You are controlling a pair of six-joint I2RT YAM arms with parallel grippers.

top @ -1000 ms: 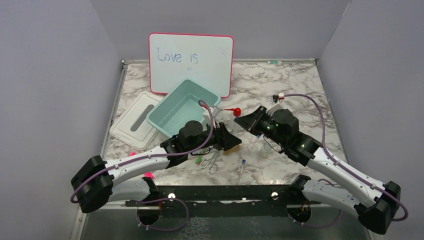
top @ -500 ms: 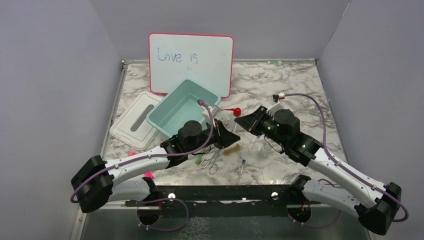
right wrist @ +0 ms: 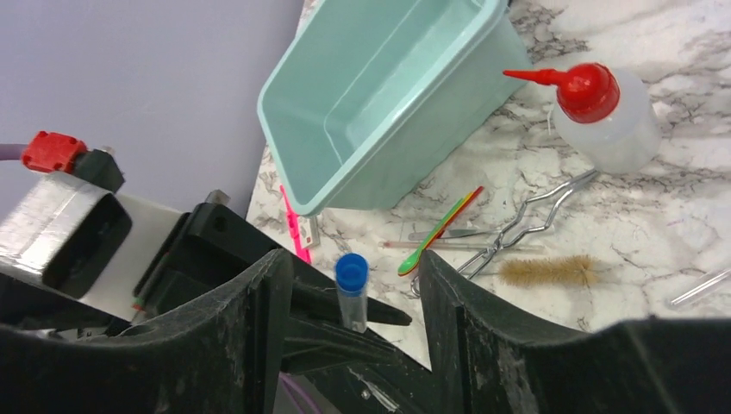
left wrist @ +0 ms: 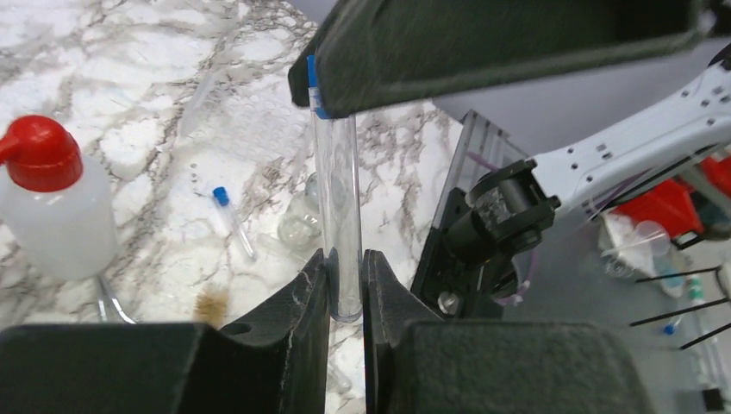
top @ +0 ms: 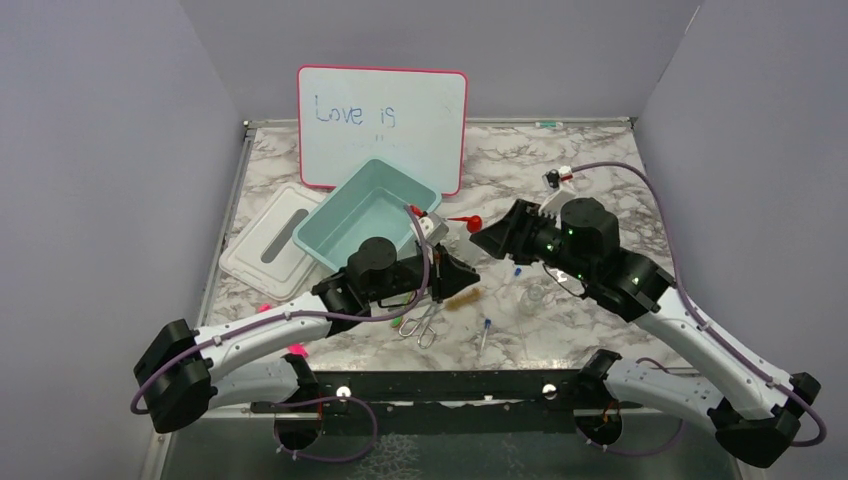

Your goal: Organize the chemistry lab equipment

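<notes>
The pink-framed whiteboard (top: 382,125) at the back reads "Love is" in blue handwriting. My left gripper (left wrist: 346,293) pinches a clear tube (left wrist: 338,198) near its bottom end, above the marble table (top: 600,170). The tube is slim and see-through, and its blue cap points toward my right gripper (right wrist: 353,259). That gripper is spread wide, one finger on either side of the cap, touching neither side. The white squeeze bottle with red nozzle (right wrist: 603,116) stands near the teal bin (right wrist: 379,103). The metal tongs (right wrist: 526,220), brown bristle brush (right wrist: 547,270) and a second blue-capped tube (left wrist: 231,220) lie on the table.
</notes>
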